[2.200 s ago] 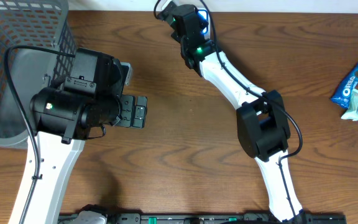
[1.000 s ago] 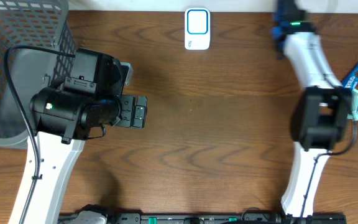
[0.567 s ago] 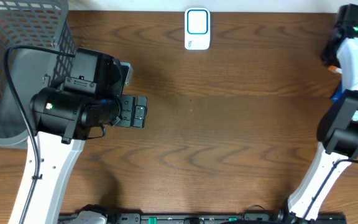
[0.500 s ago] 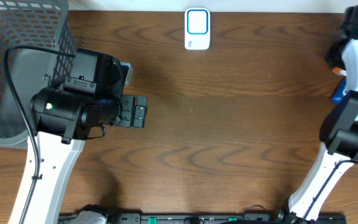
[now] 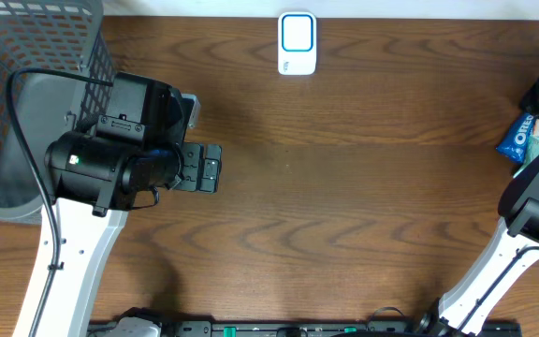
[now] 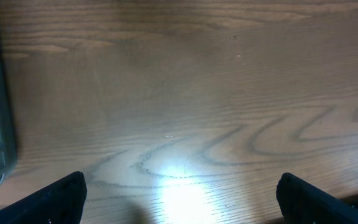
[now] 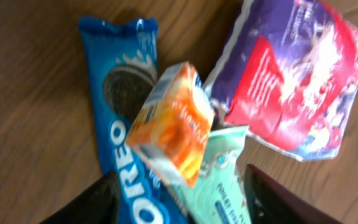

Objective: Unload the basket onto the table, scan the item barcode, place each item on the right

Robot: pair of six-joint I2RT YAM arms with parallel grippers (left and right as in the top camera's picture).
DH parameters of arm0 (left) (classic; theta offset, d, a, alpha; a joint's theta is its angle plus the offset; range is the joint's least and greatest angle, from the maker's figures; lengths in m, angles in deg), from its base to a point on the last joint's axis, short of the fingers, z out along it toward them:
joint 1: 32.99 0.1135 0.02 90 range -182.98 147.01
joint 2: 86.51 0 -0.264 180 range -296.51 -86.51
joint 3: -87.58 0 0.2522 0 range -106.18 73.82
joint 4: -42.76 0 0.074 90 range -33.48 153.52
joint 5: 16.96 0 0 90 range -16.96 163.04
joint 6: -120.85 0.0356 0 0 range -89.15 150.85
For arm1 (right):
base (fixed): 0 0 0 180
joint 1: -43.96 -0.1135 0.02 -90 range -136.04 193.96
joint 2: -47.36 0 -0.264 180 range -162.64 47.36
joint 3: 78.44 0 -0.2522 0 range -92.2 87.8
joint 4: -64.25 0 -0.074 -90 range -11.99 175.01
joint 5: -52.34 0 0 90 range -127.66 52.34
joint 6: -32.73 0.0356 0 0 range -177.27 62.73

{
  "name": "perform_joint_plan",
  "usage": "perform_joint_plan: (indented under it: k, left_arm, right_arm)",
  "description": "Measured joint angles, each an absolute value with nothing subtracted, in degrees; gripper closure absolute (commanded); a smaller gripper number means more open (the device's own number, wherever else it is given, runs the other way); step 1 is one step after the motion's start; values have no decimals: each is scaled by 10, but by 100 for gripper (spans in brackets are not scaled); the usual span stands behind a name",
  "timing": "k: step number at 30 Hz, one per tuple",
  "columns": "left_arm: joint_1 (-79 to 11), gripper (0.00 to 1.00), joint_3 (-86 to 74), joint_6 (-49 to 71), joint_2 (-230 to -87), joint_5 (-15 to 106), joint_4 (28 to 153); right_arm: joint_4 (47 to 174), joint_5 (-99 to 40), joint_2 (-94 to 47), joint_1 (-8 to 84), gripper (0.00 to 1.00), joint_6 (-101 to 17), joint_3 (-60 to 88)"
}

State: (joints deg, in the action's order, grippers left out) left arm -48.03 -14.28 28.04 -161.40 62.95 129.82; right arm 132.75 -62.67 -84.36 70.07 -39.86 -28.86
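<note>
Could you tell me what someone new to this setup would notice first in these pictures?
Under the right wrist camera, bright colours catch the eye: a small orange box lies on a blue Oreo pack, with a purple bag and a mint-green packet beside them. From overhead, the white scanner at the middle of the far edge and the grey mesh basket at the left stand out most.
</note>
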Motion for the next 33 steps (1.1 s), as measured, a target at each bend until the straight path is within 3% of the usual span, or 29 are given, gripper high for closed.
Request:
perform_joint_plan:
  k: [2,10,17,24,33]
  left_arm:
    - [-480,2,-143,280,-1614,629,1298]
    - [-480,2,-143,280,-1614,629,1298]
    - [-480,2,-143,280,-1614,629,1298]
    - [-480,2,-143,280,-1614,629,1298]
    - [-480,2,-143,280,-1614,629,1298]
  right_arm:
    - [1341,-625,-844,700,1,-394,-289]
    - [1426,-600,-804,694,1,-355,-288]
    - [1510,-467,-657,674,1,-342,-288]
    - [1557,-423,-530,595,1,-347,-277]
    - [1552,-408,-316,490,1,-356,-99]
